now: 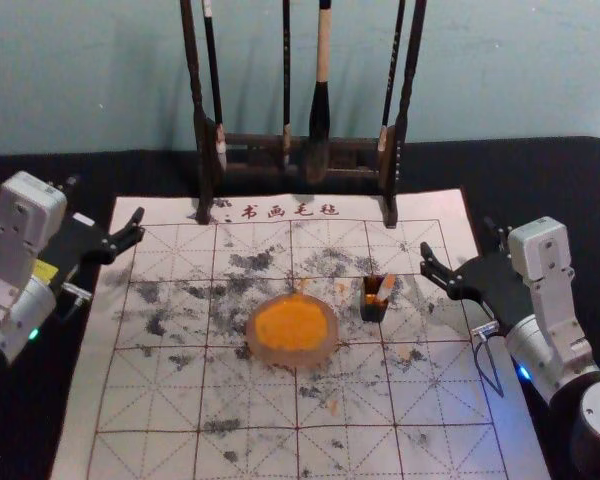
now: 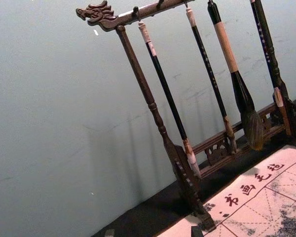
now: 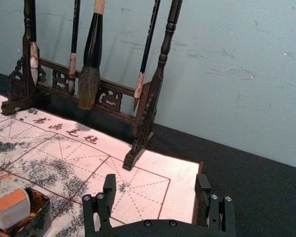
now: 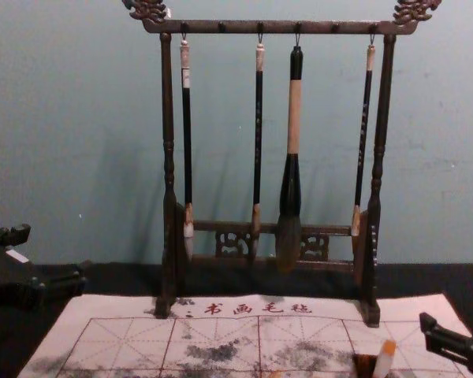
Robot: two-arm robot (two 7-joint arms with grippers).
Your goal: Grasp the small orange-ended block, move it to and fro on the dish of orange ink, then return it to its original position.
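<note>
"What does the block look like from your end?"

"I see a small block (image 3: pixel 12 215), pale and cloudy, with a flat orange end facing up. It leans in a dark, angular cup (image 3: pixel 39 224) with orange stains inside."

"And around it?"

"I have a round dish (image 1: pixel 266 354) with a pale rim and a smooth pool of orange ink (image 1: pixel 292 322), to the left of the cup. Both sit on a whitish mat (image 1: pixel 180 400), ruled in red and speckled with black smudges. Behind them stands a carved, dark rack (image 4: pixel 168 118) with hanging brushes (image 4: pixel 294 118)."

"Where's your right hand (image 1: pixel 458 238)?"

"Over the mat's right side, fingers spread, nothing between them. The block is to its left and a little nearer the robot, not touching it."

"The left hand (image 1: pixel 105 198)?"

"Idle by the mat's far left side, fingers apart too."
</note>
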